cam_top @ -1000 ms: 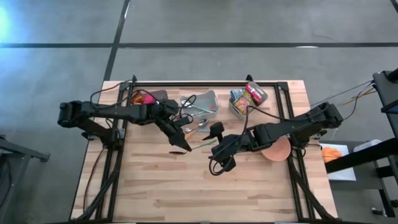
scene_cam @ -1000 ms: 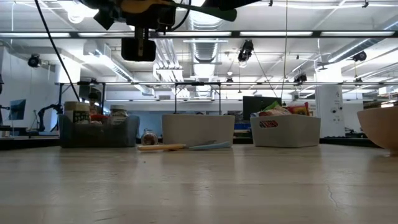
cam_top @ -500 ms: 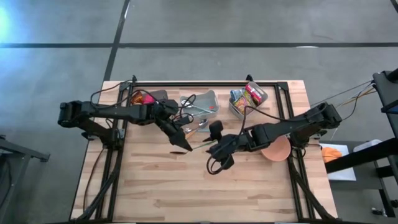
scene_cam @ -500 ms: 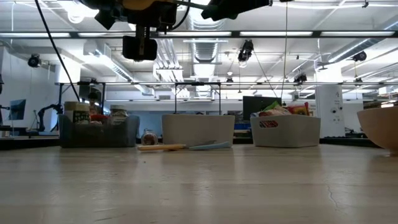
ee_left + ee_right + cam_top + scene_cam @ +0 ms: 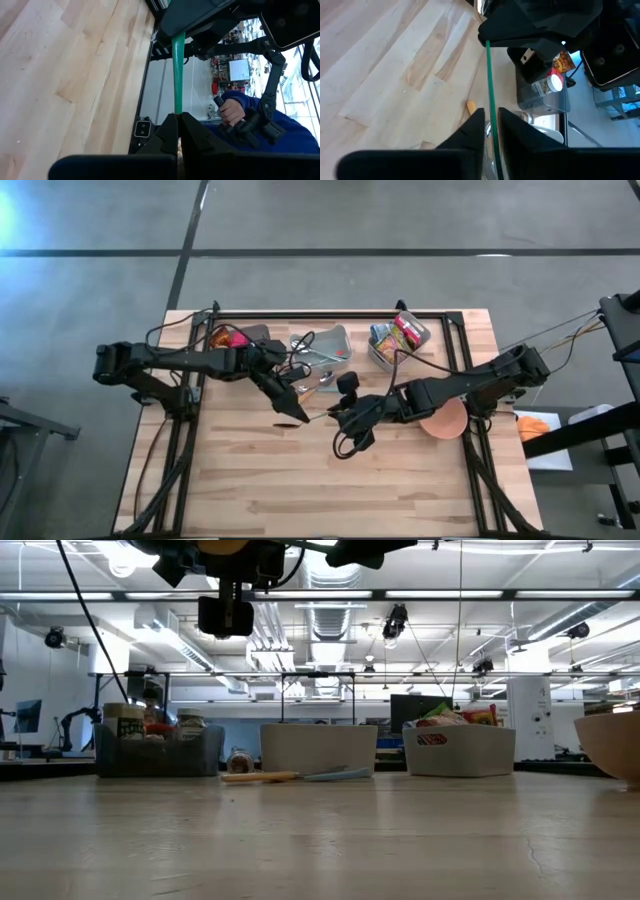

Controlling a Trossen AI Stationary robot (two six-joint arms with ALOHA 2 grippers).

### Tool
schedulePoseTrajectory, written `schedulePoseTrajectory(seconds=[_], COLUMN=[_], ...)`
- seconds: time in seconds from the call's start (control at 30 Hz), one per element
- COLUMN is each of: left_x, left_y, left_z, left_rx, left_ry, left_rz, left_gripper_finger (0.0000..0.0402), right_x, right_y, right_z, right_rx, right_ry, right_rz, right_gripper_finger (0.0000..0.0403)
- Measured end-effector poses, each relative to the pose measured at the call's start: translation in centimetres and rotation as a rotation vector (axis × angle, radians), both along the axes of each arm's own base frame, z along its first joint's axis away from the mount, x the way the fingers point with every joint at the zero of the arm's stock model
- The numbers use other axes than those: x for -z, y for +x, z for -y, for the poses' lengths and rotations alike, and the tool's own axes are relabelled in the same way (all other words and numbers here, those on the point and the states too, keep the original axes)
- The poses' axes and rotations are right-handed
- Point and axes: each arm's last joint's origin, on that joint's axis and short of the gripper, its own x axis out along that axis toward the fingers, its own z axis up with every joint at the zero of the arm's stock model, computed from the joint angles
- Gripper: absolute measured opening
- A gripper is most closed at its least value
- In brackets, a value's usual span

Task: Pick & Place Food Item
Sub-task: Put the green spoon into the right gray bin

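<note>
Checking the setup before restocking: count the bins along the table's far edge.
3. A dark bin at the left, a pale bin in the middle, and a pale bin of packets at the right. None looks hidden.

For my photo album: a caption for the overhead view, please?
Two robot grippers, left gripper and right gripper, meet at a thin green stick.

The green stick point(image 5: 318, 415) is a utensil with a very thin, straight, smooth green handle and a wider, dark head at one end. It is up off the counter point(image 5: 300, 480), lying nearly level in the air over the bare wood on the open-counter side of the middle bin point(image 5: 325, 345), near that bin but clear of it. It is pinched partway along between the closed fingers point(image 5: 167, 132) of the left gripper point(image 5: 300, 418), with the dark head sticking out beyond them. The other end reaches the right gripper point(image 5: 337, 417).
</note>
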Motion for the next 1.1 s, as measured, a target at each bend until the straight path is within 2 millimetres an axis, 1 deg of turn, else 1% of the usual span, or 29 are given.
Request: schedulePoseTrajectory(seconds=[0.1, 0.13, 0.3, 0.4, 0.5, 0.73, 0.83, 0.97, 1.03, 1.1], left_x=[0.0, 0.0, 0.0, 0.0, -0.3, -1.1, -1.7, -2.7, -3.6, -4.9], left_y=[0.0, 0.0, 0.0, 0.0, 0.2, 0.6, 0.7, 0.5, 0.1, -0.5], left_z=[0.0, 0.0, 0.0, -0.1, -0.1, -0.2, -0.6, -1.9, -2.5, -2.9], left_rx=[0.0, 0.0, -0.004, -0.005, -0.005, -0.003, -0.024, -0.078, -0.103, -0.118], left_ry=[0.001, 0.002, 0.004, 0.005, 0.009, 0.022, 0.012, -0.006, 0.009, 0.022], left_rz=[0.0, 0.001, 0.0, 0.009, 0.039, 0.147, 0.2, 0.243, 0.275, 0.322], left_gripper_finger=[0.0, 0.0, 0.0001, 0.0015, 0.0049, 0.0163, 0.0204, 0.0239, 0.0247, 0.025], right_x=[0.0, 0.0, 0.1, 0.1, 0.0, 0.0, -0.1, 0.2, 0.1, 0.3], right_y=[0.0, 0.0, 0.0, 0.0, 0.0, 0.0, 0.0, 0.0, -0.1, -0.2], right_z=[0.0, 0.0, -0.1, -0.1, -0.1, -0.1, -0.1, 0.0, 0.1, 0.2], right_rx=[0.0, -0.002, 0.03, 0.065, 0.096, 0.123, 0.128, 0.142, 0.151, 0.17], right_ry=[0.002, 0.005, 0.064, 0.112, 0.156, 0.213, 0.236, 0.247, 0.254, 0.26], right_rz=[0.0, -0.002, 0.002, 0.008, 0.022, 0.032, 0.033, 0.018, 0.017, -0.009], right_gripper_finger=[0.002, 0.0015, 0.0011, 0.001, 0.001, 0.0009, 0.0009, 0.0009, 0.0008, 0.0008])
